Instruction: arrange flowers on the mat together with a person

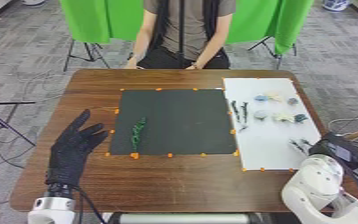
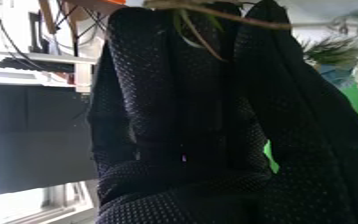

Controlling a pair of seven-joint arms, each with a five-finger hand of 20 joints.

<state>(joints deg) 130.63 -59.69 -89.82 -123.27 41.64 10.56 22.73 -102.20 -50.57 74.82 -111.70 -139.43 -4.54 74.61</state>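
On the dark mat (image 1: 189, 120), toward its left edge, lies one green sprig (image 1: 138, 132), the sole piece placed. The mat rests on the table (image 1: 184, 185); beside it, the white sheet (image 1: 264, 157) bears the remaining stock: blue flower (image 1: 262, 98), white flower (image 1: 261, 115), further small blooms, two dark stems (image 1: 245, 112) lying lengthwise near the mat, and loose foliage (image 1: 298, 145) at the side nearer the right hand (image 1: 335, 149).

Left hand (image 1: 73, 145): left of the mat, apart from the sprig, fingers spread open and holding nothing. Right hand: at the sheet's outer side, fingers and thumb curled closed; in the right wrist view a thin stem (image 2: 222, 15) crosses near the fingertips, and I cannot tell whether it is gripped.

Progress: apparently an early stage. One sprig is down; the flowers and most of the greenery have yet to be arranged.
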